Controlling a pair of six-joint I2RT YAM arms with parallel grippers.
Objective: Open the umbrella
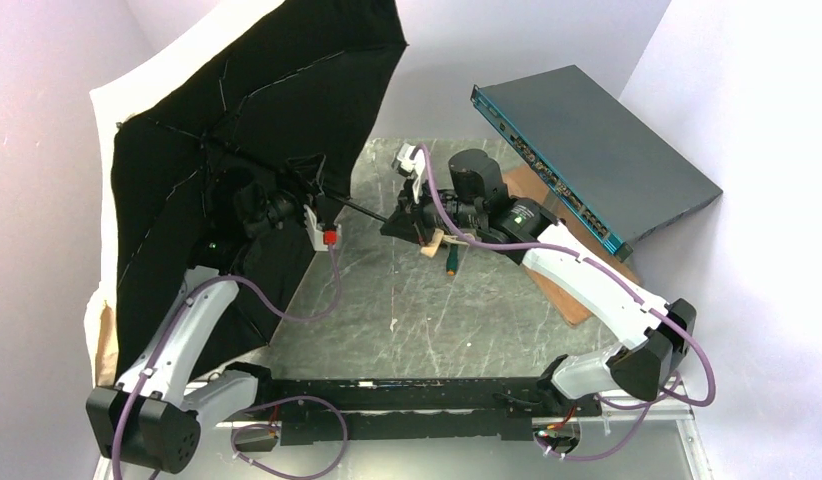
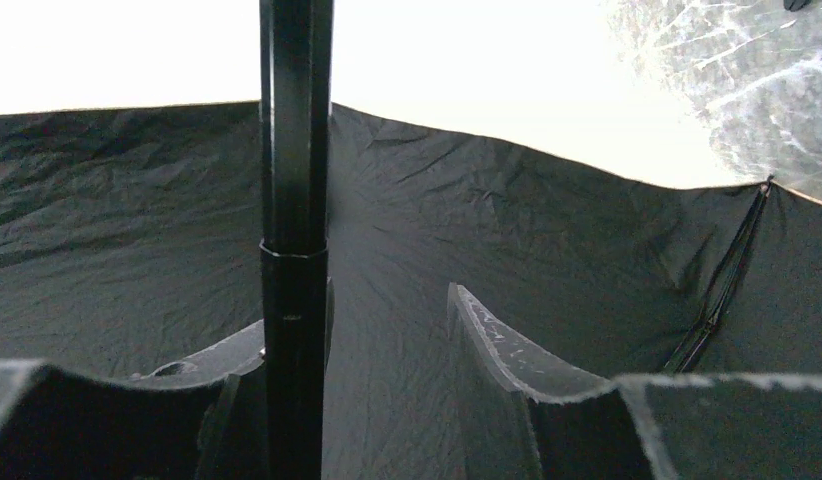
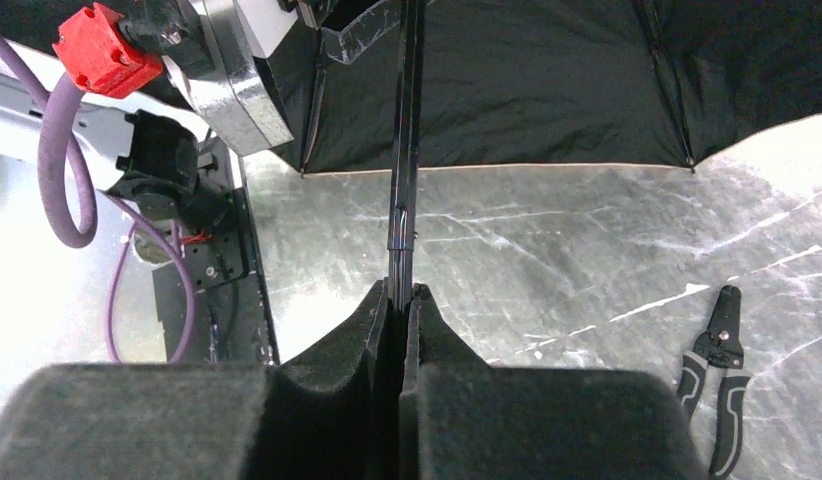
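The umbrella (image 1: 237, 100) lies on its side at the left with its canopy spread, black lining facing me and a pale outer edge (image 1: 137, 85). Its thin dark shaft (image 1: 367, 212) runs right to the cream handle (image 1: 432, 243). My right gripper (image 3: 402, 295) is shut on the shaft (image 3: 405, 150) close to the handle. Inside the canopy my left gripper (image 2: 372, 320) stands open; the shaft (image 2: 295, 200) passes along its left finger, with a wide gap to the right finger (image 2: 492, 345). The black lining (image 2: 547, 260) fills the left wrist view.
A dark blue-grey flat box (image 1: 597, 160) leans against the right wall over a wooden board (image 1: 577, 290). Black-handled pliers (image 3: 717, 370) lie on the marbled tabletop (image 1: 437, 320) near my right gripper. Purple cables (image 1: 317, 300) loop off both arms.
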